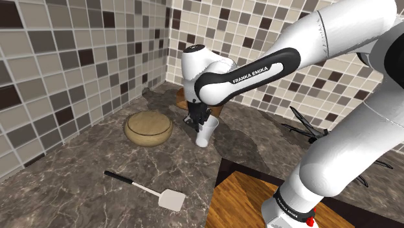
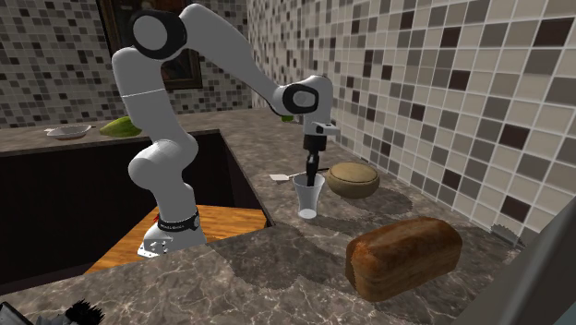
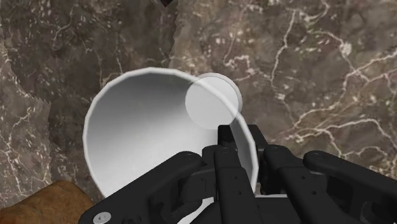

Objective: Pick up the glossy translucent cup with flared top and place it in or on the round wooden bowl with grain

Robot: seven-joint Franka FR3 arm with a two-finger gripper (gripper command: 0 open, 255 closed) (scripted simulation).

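Cup (image 2: 308, 196): upright on the counter (image 2: 277, 249), at 3 o'clock of the wooden bowl (image 1: 147, 136) in the shoulder view.
Gripper (image 3: 245, 137): its fingers pinch the cup's wall, one inside and one outside — the flared mouth, we judge, is too wide to span.
Bowl: near the cup — we expect a short lift and carry.

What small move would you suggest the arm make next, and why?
Probably lift straight up a little. The gripper seems shut on the wall of the cup, one finger inside, one outside, and the cup stands on the counter beside the bowl, whose rim it must clear.
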